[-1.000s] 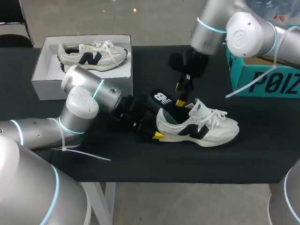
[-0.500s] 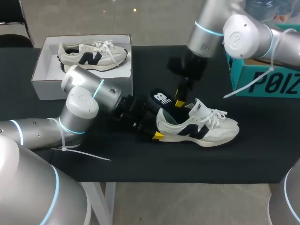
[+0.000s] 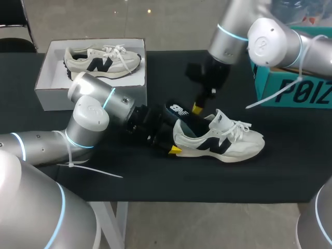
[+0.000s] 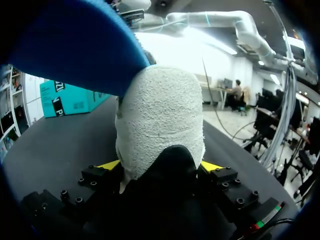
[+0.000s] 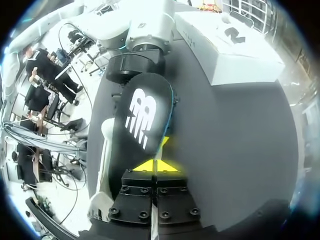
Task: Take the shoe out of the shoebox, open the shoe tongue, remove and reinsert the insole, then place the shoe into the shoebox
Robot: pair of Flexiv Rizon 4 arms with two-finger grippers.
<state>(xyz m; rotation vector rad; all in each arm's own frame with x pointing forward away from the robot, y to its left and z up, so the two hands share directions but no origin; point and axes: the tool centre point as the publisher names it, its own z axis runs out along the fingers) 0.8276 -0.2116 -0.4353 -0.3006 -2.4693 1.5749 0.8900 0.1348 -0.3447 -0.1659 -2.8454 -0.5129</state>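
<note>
Shoe (image 3: 223, 142) stood on its sole on the black table (image 3: 155, 181), outside the shoebox (image 3: 52, 91), where a second shoe (image 3: 101, 59) lay. Its long axis ran across the table, with the heel toward the left arm and the toe toward the teal box (image 3: 290, 88).

The left gripper (image 4: 161, 167) was clamped on the heel. From its wrist view a yellow tip pressed in from each side of the white heel cup.

The insole (image 3: 179, 110) stuck up and back out of the shoe's opening, leaning over the heel. Its printed black face was turned up and its blue underside hung over the left wrist camera.

The right gripper (image 5: 156, 166) hung just beside the insole's raised end, on the toe side. Its two yellow tips were pressed together and nothing showed between them. Seen from that wrist, the insole stretched straight ahead of the tips, its length in line with the fingers. To my eye that made the right arm plainly the nearer one to handle the insole, with the left only steadying the shoe.

From above, the front part of the insole was hidden inside the shoe, so I could not tell how much of it was seated. The left gripper's far finger was hidden behind the heel. I also could not make out whether the right tips touched the insole's edge or stood just clear of it.
</note>
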